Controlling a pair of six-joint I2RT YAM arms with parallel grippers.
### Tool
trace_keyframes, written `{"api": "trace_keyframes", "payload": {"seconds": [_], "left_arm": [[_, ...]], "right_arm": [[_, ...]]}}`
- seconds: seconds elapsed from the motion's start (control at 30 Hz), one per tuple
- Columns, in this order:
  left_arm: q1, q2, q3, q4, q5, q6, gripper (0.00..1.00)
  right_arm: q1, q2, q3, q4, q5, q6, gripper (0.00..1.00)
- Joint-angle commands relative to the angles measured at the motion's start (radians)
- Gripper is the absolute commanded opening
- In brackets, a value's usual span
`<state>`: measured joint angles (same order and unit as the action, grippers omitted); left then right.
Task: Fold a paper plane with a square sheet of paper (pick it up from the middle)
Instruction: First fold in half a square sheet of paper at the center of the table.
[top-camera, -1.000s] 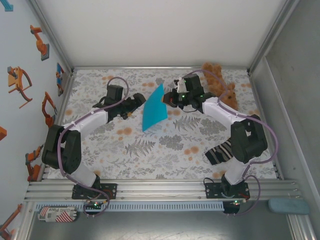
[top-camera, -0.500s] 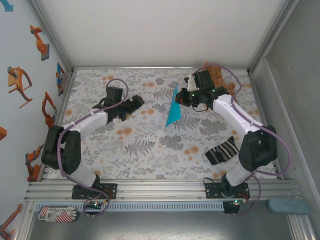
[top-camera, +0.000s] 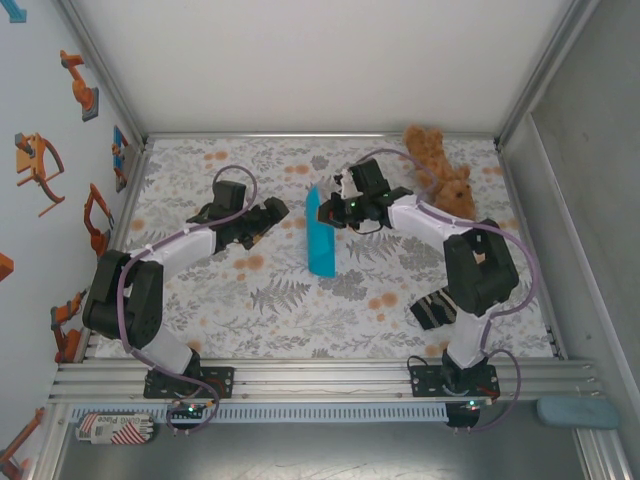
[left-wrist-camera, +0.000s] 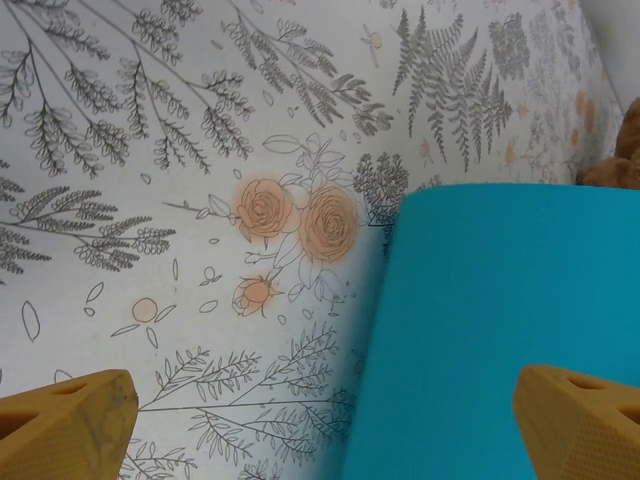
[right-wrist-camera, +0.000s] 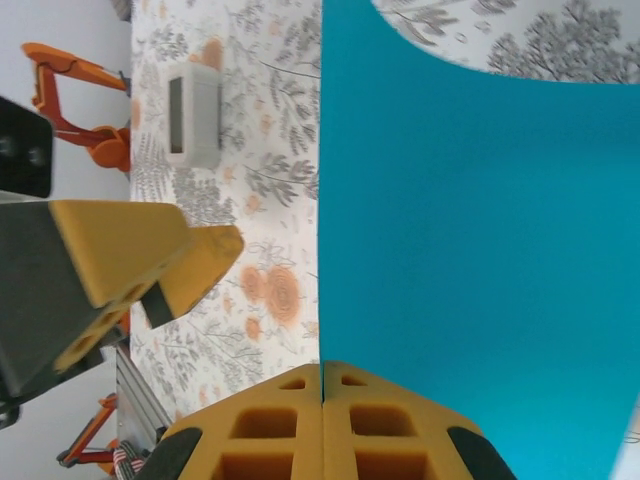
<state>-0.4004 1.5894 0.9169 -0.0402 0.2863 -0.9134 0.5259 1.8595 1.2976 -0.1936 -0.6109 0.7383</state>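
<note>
Jaws of our right gripper (top-camera: 330, 203) are pressed flat together on one edge of the square sheet of paper (top-camera: 321, 240). The sheet reaches out from them and stands nearly upright over the flowered tablecloth (top-camera: 250, 300), so from above we see it as a narrow strip. We cannot tell if its lower corner touches the cloth. We think it is held this way so that its free side is offered to the other arm.

Our left gripper (top-camera: 276, 210) has its jaws spread wide and holds nothing. In its wrist view the sheet stands just in front of the jaws, with its edge between the two fingertips (left-wrist-camera: 65, 420) and its face nearer the right-hand one. We judge these jaws are open to take the free side, so the first fold can be made.

The paper is thin, smooth and matt, bright cyan-blue, and its far edge bends in a soft curve. We see no crease on its faces. The pads (right-wrist-camera: 260, 430) holding it are orange-yellow with a grainy surface and small hollows. Behind our right jaws lies a furry brown teddy bear (top-camera: 440, 175). A striped cloth (top-camera: 435, 308) lies well apart, under the right arm.
</note>
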Motion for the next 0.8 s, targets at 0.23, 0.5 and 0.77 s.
{"api": "trace_keyframes", "payload": {"seconds": [0.23,0.5,0.77], "left_arm": [[-0.110,0.090,0.053,-0.056,0.023,-0.015,0.90],[-0.171,0.189,0.107,-0.027,0.037,-0.079,0.79],[-0.196,0.243,0.121,-0.001,0.015,-0.141,0.70]], "right_arm": [[-0.003,0.023,-0.138,0.097,0.086,0.036,0.00],[-0.011,0.067,-0.116,0.083,0.107,0.000,0.00],[-0.034,0.102,-0.081,0.059,0.089,-0.048,0.00]]}}
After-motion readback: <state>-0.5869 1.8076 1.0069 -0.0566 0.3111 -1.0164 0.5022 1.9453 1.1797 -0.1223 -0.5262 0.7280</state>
